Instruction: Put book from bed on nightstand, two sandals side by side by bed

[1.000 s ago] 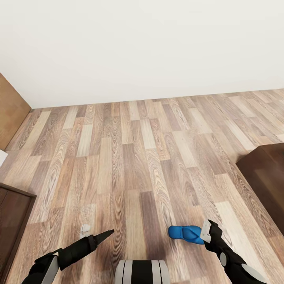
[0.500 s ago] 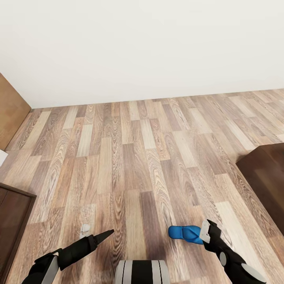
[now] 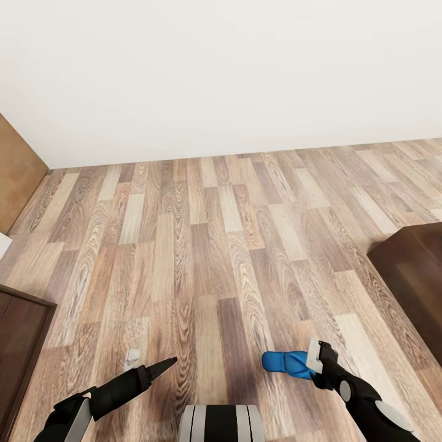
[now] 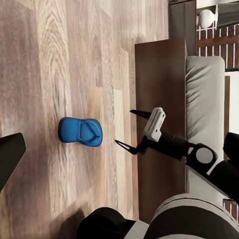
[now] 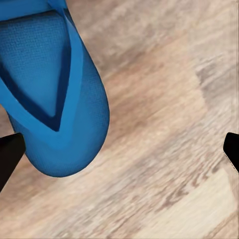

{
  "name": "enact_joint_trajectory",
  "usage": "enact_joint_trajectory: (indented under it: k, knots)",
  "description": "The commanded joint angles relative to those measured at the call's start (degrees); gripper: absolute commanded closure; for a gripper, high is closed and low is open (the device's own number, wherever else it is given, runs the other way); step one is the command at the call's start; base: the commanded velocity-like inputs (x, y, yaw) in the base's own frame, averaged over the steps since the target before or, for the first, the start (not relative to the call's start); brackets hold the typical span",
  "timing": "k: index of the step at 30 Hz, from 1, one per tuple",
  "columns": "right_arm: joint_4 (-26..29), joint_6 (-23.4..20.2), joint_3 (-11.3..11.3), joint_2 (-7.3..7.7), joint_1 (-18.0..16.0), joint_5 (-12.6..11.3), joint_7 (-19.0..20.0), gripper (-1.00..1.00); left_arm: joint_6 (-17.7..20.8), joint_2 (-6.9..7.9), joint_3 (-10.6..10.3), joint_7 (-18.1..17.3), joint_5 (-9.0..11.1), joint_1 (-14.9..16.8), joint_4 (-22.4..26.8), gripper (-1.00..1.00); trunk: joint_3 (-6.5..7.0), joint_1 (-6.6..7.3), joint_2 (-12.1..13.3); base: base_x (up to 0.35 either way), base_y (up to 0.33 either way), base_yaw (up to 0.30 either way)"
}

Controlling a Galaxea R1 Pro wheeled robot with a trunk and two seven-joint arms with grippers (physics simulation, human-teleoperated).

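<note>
One bright blue sandal (image 3: 287, 362) lies flat on the wood floor just in front of my base. My right gripper (image 3: 314, 361) is open and low over the floor at the sandal's end. In the right wrist view the sandal (image 5: 50, 99) lies to one side, with part of its rounded end between the spread fingertips (image 5: 10, 155). The left wrist view shows the sandal (image 4: 80, 131) with the right gripper (image 4: 124, 128) open right beside it. My left gripper (image 3: 161, 367) hovers open with nothing in it, left of the base. The bed (image 4: 204, 94) runs close behind the right arm.
A dark brown wooden block (image 3: 411, 276) juts in at the right of the head view. A dark cabinet (image 3: 18, 350) stands at the lower left and a brown door (image 3: 15, 172) at the far left. A white wall closes off the floor ahead.
My right gripper has crept a little closer to the sandal. The sandal and the left arm have not moved.
</note>
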State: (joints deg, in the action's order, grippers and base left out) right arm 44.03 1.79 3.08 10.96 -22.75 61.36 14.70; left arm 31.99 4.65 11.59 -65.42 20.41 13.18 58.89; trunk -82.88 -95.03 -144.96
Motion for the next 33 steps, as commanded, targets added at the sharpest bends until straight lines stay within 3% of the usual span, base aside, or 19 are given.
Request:
enact_joint_trajectory:
  k: [1,24,29,33]
  knots:
    - [0.3,0.2,0.0,0.03,0.0,0.6,0.2,-1.0,0.5,0.0,0.0,-0.1,0.2,0.0,0.0,-1.0,-0.03,0.01,0.0,0.0,0.0,0.0]
    - [0.5,-0.1,0.3,-0.08,0.0,0.4,0.4,-1.0,0.4,0.0,0.0,-0.1,0.2,0.0,-1.1,-1.0,-0.03,0.01,0.0,0.0,0.0,0.0]
    - [0.6,0.0,0.1,-0.02,0.0,0.3,7.4,-1.0,0.4,0.0,-0.1,-0.1,0.2,0.0,-1.5,-1.0,-0.03,0.01,0.0,0.0,0.0,0.0]
    - [0.6,0.0,-0.1,-0.01,0.0,0.3,10.4,-1.0,0.4,0.0,-0.1,-0.1,0.2,0.0,-1.5,-1.0,-0.03,0.01,0.0,0.0,0.0,0.0]
